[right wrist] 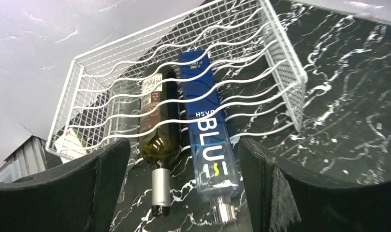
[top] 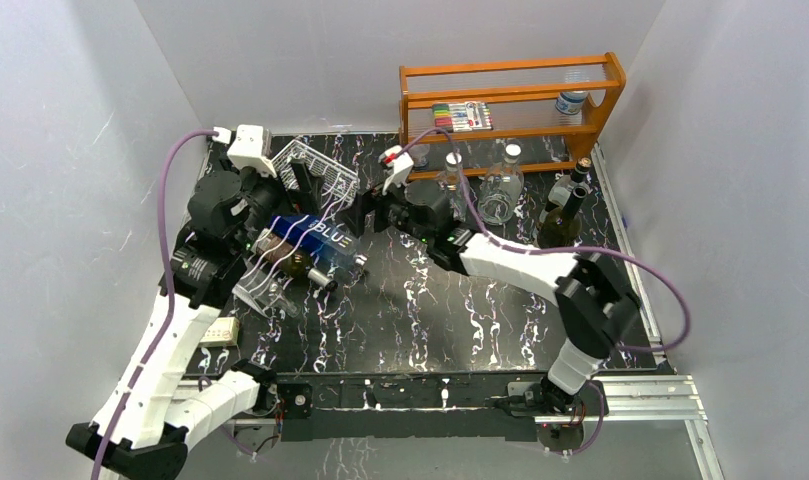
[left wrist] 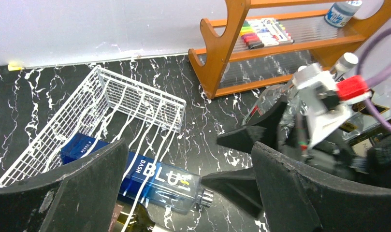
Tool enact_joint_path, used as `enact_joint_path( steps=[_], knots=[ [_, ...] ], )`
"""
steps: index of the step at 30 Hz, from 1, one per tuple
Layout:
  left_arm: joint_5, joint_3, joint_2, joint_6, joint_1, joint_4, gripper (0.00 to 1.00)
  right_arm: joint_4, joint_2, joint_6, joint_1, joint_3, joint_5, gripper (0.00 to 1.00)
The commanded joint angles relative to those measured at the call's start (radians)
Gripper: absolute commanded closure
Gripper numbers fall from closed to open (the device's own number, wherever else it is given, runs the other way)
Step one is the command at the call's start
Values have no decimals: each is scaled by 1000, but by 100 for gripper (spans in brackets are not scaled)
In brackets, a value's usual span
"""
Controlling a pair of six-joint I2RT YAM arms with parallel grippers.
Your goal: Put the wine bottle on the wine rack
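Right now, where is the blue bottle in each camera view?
Top external: blue bottle left of centre, lying in the white wire rack.
Left wrist: blue bottle lower middle, under the rack's wavy wires, cap pointing right.
Right wrist: blue bottle centre, cap nearest the camera, dark wine bottle on its left.
Shared landmark: the white wire rack.

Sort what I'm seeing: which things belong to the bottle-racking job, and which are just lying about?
Job: white wire wine rack; dark wine bottle lying in it.
Lying about: blue bottle beside it in the rack; orange wooden shelf; marker pack on it; clear bottles and a dark bottle standing before the shelf.
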Motion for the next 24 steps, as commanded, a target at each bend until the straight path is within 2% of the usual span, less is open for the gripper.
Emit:
enact_joint_path(
  steps=[1,6,13,18,24],
  knots=[
    [28,36,-49,12,6,-16,2,-153,-191,-43,-4,-55,148,8],
    [112,-24,-89,52,5,-21,2,-401,-417,-120,-10,-112,340,8],
    [182,-186,-159,37,5,57,2,-737,-591,-160,-25,-36,612,8],
    [172,-295,-188,-9,5,136,2,-809,-681,-173,-28,-1,757,8],
    [161,-366,-190,-41,5,188,2,-909,-699,-193,-30,76,996,8]
  ],
)
